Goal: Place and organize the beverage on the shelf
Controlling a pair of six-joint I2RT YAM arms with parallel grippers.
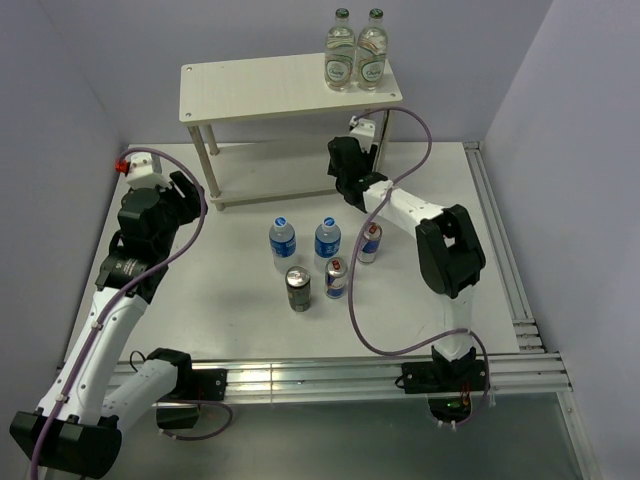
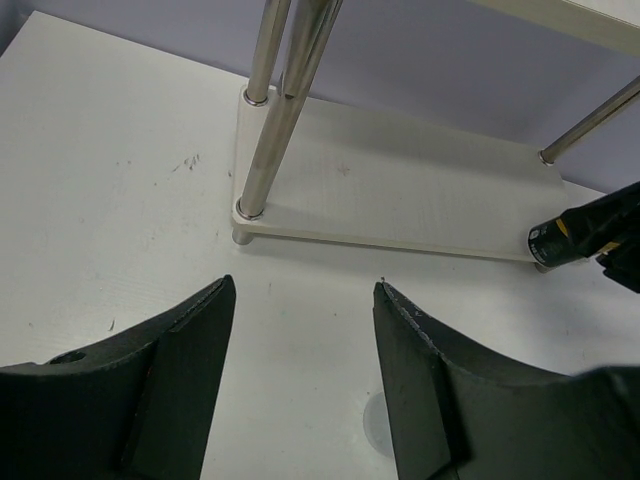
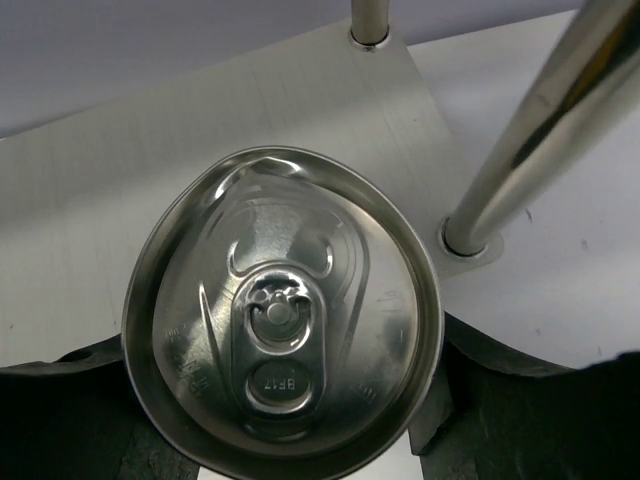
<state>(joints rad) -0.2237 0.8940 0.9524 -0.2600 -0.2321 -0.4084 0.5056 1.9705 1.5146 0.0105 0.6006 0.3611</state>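
Drinks going onto the shelf (image 1: 260,85): my right gripper (image 3: 270,350) is closed around a can (image 3: 280,250), fingers on either side of its body and the pull-tab top facing my wrist camera, so it can go down upright; the can sits over the right end of the lower board (image 3: 100,200), just beside the near right leg (image 3: 530,130); whether its base touches the board I cannot tell. My left gripper (image 2: 303,300) hangs at the left, near the shelf's left legs, jaws partly apart and holding nothing, likely held off to leave the right arm room. Five drinks wait on the table (image 1: 220,300) near the shelf: two water bottles (image 1: 283,243) side by side, two slim cans (image 1: 370,241) to their right, a dark can (image 1: 298,288) nearest me; grouped close, probably for easy reach by either arm. Two green-capped bottles (image 1: 340,55) stand at the right end of the top board, no part of my load. By my reckoning one drink of six is being shelved; the leg so close calls for a careful release.
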